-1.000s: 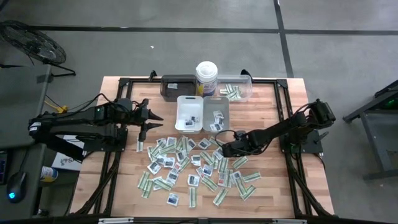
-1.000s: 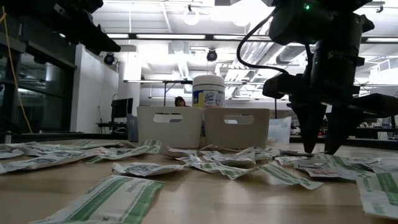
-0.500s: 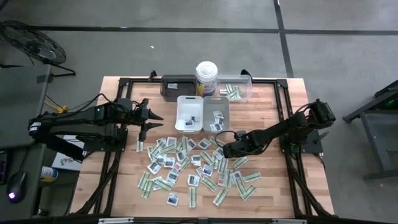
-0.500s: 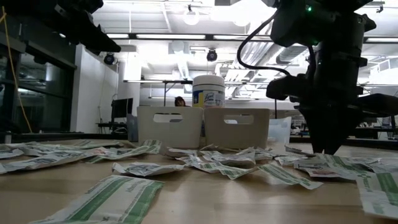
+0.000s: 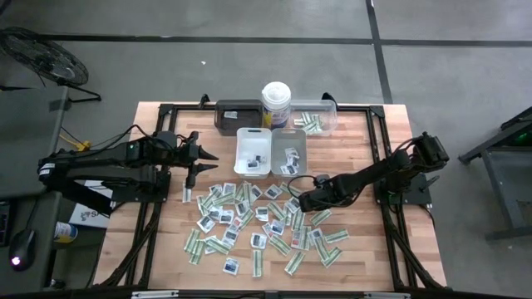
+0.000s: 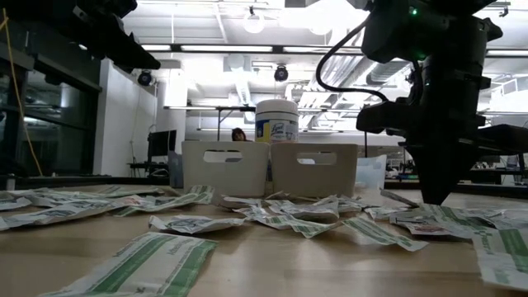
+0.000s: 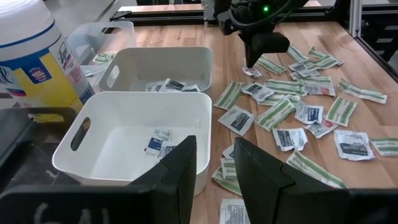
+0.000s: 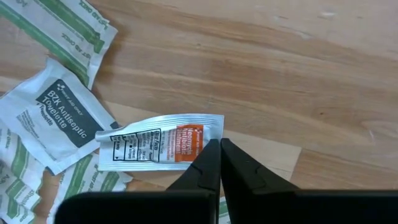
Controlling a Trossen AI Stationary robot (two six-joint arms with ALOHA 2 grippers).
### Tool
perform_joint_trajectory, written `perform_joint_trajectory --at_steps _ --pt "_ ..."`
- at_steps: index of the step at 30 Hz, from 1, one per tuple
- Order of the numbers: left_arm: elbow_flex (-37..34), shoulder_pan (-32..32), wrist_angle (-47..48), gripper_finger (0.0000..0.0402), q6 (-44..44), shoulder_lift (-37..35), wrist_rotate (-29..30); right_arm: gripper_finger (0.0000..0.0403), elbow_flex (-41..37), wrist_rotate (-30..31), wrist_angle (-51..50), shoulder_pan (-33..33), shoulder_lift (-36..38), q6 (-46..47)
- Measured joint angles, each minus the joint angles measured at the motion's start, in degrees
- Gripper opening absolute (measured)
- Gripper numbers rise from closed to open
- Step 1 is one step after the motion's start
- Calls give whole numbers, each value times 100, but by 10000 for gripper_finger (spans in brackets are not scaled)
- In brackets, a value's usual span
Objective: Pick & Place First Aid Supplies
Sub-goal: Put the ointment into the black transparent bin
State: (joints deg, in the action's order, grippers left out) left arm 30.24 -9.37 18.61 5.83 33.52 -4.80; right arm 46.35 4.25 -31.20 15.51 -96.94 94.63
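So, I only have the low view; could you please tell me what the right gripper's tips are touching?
Observer: The right gripper is shut, its tips at the edge of a white sachet with an orange panel; whether it is pinched, I cannot tell.
Operator: Thanks. Is the left gripper holding anything?
Observer: No, the left gripper is open and empty, off to the left of the white tray.

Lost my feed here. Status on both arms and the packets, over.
Right gripper down at the pile, fingers shut on the edge of an orange-marked sachet. Left gripper waiting, part open, empty. Nothing in the way.
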Motion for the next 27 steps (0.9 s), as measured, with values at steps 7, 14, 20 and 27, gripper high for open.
perform_joint_trajectory --at_steps 7,14,20,27 --pt "0 0 0 106 0 0 -2 0 -2 258 -108 3 424 -18" --pt "0 0 2 106 0 2 -10 0 15 525 -157 -4 825 -185" --pt "0 0 2 106 -3 0 -64 0 22 482 -28 -2 1060 -441" --pt "0 0 1 106 -7 1 -110 0 31 640 -15 -5 1551 -846"
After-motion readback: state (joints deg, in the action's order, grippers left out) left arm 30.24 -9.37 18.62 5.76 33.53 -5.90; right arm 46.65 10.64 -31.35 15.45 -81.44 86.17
